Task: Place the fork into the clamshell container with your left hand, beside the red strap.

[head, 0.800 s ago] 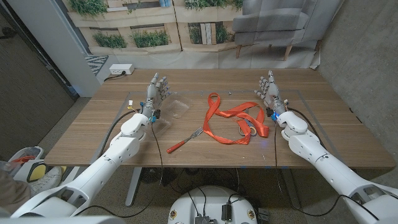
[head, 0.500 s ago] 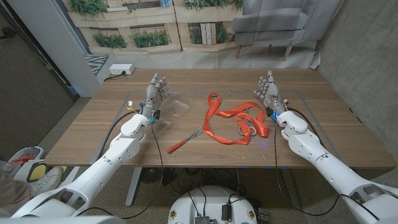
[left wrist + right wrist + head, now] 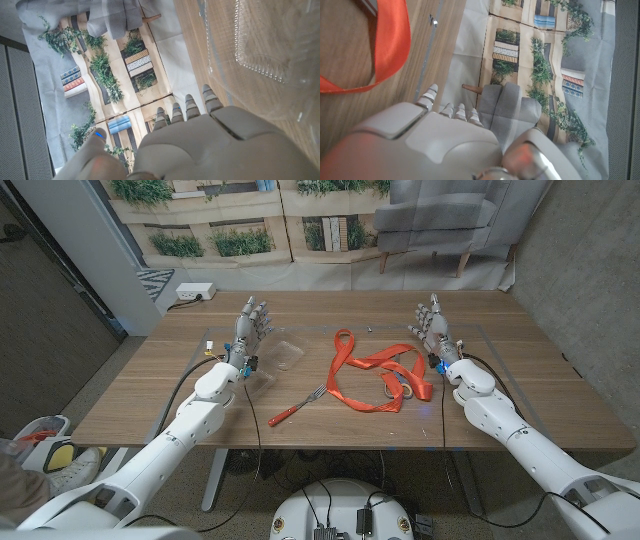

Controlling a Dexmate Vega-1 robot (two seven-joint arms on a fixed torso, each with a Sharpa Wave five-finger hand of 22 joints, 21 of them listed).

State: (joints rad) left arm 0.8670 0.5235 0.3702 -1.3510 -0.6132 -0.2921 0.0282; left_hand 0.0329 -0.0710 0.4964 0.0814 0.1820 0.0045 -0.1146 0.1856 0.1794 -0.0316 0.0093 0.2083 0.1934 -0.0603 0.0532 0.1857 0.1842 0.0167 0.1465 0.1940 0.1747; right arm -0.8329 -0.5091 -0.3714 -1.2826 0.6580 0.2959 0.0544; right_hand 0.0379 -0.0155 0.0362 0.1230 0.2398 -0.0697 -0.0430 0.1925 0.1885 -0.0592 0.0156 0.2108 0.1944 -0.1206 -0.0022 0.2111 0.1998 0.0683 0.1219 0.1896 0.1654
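Looking down from the head view: fork [image 3: 298, 406] lies on the table [image 3: 520, 370] between my left hand [image 3: 249, 330] and the red strap [image 3: 375, 375], clear clamshell container [image 3: 287, 352] just beyond it; I judge it light, stiff, slippery at the tines, best pinched on the red handle; both hands empty, fingers apart, right hand [image 3: 431, 325] likewise; nothing has shifted since the earlier frames. Left wrist view: container [image 3: 265, 40] near my fingertips [image 3: 192, 102]. Right wrist view: strap [image 3: 385, 45] beside my hand.
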